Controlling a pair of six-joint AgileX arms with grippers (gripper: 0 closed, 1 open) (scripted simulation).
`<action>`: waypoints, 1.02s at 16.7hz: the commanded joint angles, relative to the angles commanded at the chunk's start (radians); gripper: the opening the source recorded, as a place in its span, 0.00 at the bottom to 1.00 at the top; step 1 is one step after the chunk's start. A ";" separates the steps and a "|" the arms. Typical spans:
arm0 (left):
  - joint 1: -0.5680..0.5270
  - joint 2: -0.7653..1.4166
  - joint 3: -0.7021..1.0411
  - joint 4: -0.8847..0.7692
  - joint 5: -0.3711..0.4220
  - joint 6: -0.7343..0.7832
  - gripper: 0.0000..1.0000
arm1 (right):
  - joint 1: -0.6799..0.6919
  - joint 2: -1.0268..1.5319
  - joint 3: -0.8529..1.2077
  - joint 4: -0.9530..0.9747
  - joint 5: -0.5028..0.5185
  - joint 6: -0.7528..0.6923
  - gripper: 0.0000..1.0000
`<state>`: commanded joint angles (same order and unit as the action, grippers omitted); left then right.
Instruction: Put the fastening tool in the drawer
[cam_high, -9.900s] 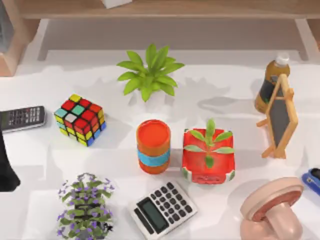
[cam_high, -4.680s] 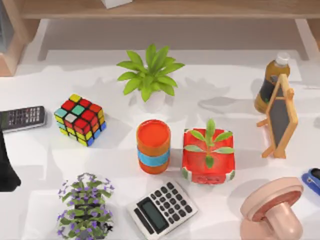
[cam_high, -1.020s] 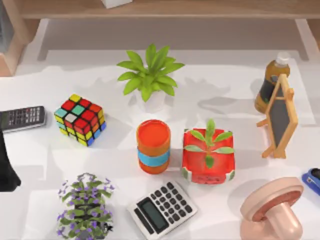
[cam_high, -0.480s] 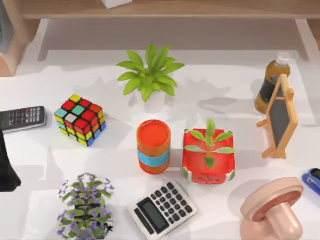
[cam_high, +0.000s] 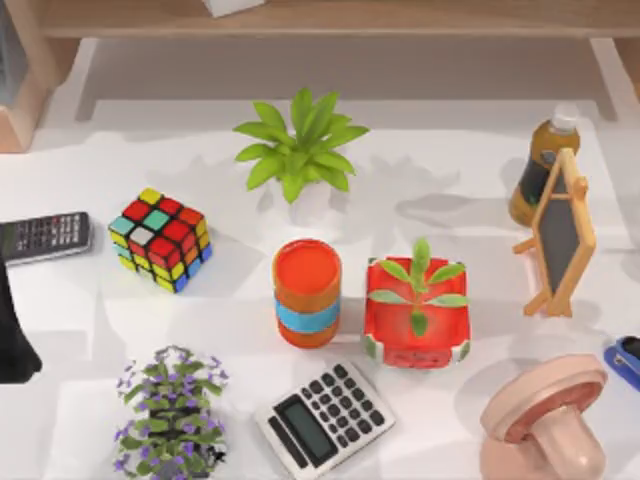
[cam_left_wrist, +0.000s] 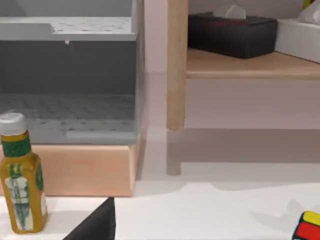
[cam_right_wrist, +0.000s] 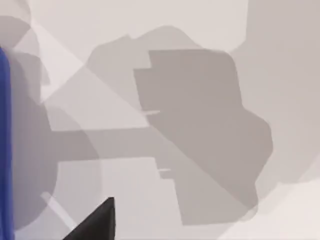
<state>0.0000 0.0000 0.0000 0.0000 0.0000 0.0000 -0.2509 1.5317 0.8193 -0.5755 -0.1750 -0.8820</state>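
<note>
Sitting at about 4 o'clock on the white table (cam_high: 80, 300), the small bright-blue stapler with a black top (cam_high: 625, 361) pokes in at the top view's right edge, beside the pink mushroom-shaped lamp (cam_high: 545, 420). The right wrist view catches its blue edge too. The left wrist view has a grey open drawer (cam_left_wrist: 70, 107) and a yellow bottle (cam_left_wrist: 20, 182). The left arm (cam_high: 12, 340) is parked around 9 o'clock. Honestly can't tell whether either gripper is clenched or released.

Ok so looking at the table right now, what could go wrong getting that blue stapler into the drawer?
The stapler sits at the top view's right edge of the table, so a clumsy grasp might push it off. The pink mushroom-shaped object and the small chalkboard easel stand close by and could be bumped on approach. Carrying it toward the grey drawer may risk tipping the yellow bottle in front of it.
</note>
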 joint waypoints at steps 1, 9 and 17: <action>0.000 0.000 0.000 0.000 0.000 0.000 1.00 | 0.064 -0.002 0.028 -0.088 0.028 0.056 1.00; 0.000 0.000 0.000 0.000 0.000 0.000 1.00 | 0.379 0.020 0.165 -0.429 0.172 0.347 1.00; 0.000 0.000 0.000 0.000 0.000 0.000 1.00 | 0.347 0.007 0.125 -0.400 0.175 0.317 1.00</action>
<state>0.0000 0.0000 0.0000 0.0000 0.0000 0.0000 0.0960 1.5386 0.9443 -0.9756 -0.0002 -0.5652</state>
